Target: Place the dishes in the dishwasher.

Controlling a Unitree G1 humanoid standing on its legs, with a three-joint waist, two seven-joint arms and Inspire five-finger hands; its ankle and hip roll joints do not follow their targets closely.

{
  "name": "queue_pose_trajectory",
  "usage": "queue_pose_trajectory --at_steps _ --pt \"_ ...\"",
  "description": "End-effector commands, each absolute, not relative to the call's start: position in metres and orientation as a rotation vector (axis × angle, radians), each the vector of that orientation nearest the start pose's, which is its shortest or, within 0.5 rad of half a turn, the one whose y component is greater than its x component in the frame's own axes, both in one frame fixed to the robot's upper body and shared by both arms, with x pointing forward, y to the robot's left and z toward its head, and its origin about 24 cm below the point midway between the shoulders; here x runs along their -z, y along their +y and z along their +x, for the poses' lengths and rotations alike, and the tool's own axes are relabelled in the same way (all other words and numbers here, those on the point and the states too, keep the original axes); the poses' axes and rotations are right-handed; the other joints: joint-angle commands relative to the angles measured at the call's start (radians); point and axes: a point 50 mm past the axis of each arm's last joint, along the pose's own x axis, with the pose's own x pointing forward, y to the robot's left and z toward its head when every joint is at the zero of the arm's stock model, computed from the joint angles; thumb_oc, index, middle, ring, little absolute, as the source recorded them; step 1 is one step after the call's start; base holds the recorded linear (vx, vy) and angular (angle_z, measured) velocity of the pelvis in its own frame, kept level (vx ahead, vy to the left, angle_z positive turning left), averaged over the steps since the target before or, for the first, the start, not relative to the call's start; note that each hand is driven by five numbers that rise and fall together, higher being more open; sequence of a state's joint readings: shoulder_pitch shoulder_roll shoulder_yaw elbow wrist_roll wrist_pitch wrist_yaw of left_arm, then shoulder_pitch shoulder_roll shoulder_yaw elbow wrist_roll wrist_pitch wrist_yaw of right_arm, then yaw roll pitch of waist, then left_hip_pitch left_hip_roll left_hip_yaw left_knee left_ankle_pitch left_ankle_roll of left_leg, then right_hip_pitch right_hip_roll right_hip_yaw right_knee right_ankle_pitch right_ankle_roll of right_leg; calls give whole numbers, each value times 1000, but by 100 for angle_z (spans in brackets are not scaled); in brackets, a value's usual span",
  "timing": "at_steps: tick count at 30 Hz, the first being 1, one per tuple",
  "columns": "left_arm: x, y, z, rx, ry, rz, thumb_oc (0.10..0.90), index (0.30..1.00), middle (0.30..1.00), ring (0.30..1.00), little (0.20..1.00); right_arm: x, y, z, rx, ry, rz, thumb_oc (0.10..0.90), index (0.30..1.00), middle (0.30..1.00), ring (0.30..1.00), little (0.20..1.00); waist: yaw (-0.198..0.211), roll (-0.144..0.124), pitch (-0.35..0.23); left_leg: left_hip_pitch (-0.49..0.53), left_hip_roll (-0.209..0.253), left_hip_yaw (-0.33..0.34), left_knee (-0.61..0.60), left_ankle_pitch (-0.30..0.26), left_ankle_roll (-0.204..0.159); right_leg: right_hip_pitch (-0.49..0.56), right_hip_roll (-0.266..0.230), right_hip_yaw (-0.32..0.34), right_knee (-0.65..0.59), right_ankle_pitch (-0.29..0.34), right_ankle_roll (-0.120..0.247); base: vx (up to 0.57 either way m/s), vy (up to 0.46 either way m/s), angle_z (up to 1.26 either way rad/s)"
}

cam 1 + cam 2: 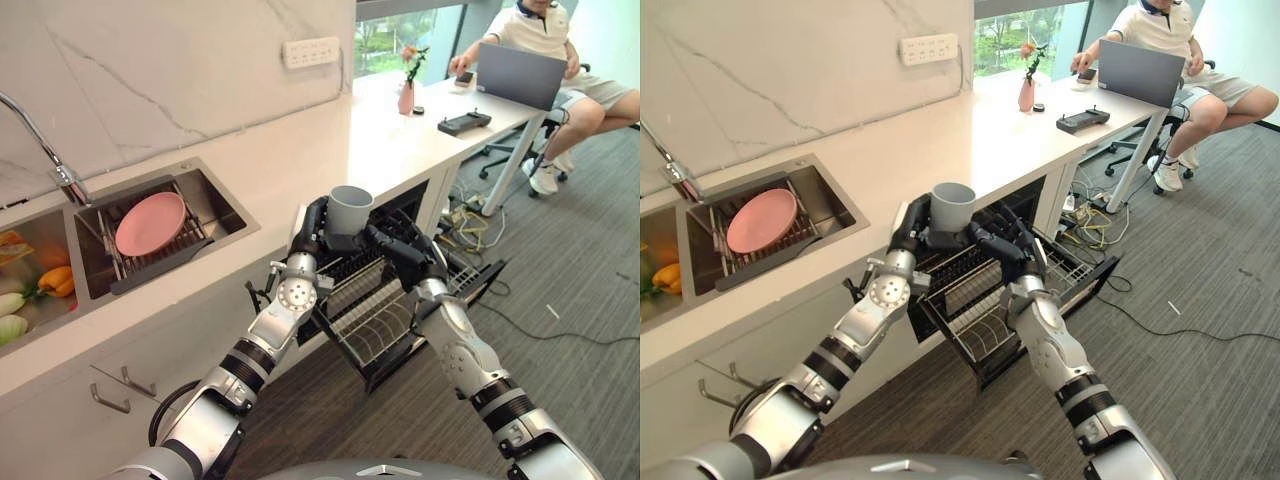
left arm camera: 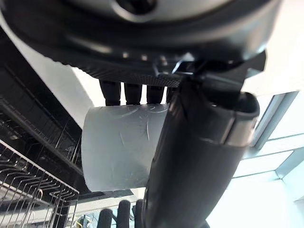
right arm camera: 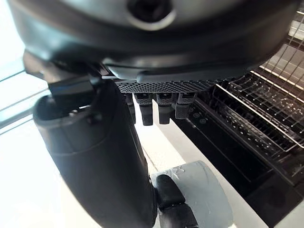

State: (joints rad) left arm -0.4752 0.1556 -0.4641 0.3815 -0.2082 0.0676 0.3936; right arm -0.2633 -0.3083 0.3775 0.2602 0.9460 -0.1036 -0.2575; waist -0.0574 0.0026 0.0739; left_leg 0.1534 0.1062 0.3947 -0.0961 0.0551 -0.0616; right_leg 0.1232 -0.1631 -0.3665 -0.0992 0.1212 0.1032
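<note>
A grey cup [image 1: 350, 208] is held upright above the open dishwasher's pulled-out wire racks [image 1: 385, 325]. My left hand [image 1: 312, 232] is shut on it, fingers behind and thumb [image 2: 199, 156] across the cup's wall [image 2: 118, 147]. My right hand [image 1: 405, 255] comes in from the other side with straight fingers reaching the cup's lower part; its wrist view shows the cup [image 3: 204, 190] past its thumb [image 3: 95, 161], not enclosed. A pink plate [image 1: 150, 222] lies on a rack in the sink [image 1: 225, 205].
Vegetables [image 1: 50, 280] sit in the left basin beside a tap [image 1: 55, 165]. The white counter [image 1: 390, 140] carries a pink vase [image 1: 405, 95] and a black controller [image 1: 464, 122]. A person [image 1: 560, 60] sits at a laptop at the far end. Cables lie on the carpet.
</note>
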Motion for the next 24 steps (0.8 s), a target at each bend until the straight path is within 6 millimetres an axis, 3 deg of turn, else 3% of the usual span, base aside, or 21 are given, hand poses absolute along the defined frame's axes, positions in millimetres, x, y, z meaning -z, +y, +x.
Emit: queue_pose_trajectory --at_steps 1,13,24 --pt "-136 15 323 326 -297 -1 400 300 300 300 300 -90 -107 320 -268 -3 564 800 900 900 900 900 30 -1 -34 23 -11 -18 9 -79 -10 46 -55 -81 12 -94 76 0 0 0" --pt "-136 16 320 404 -296 -53 400 300 300 300 300 -103 -99 315 -519 -15 597 800 900 900 900 900 37 1 -30 27 -12 -9 9 -78 -15 50 -62 -91 12 -85 81 -8 -1 1" --pt "-148 13 319 492 -331 -96 400 300 300 300 300 -107 -112 319 -597 2 502 800 900 900 900 900 33 2 -28 27 -5 -9 9 -73 -22 52 -57 -96 12 -87 82 6 0 0"
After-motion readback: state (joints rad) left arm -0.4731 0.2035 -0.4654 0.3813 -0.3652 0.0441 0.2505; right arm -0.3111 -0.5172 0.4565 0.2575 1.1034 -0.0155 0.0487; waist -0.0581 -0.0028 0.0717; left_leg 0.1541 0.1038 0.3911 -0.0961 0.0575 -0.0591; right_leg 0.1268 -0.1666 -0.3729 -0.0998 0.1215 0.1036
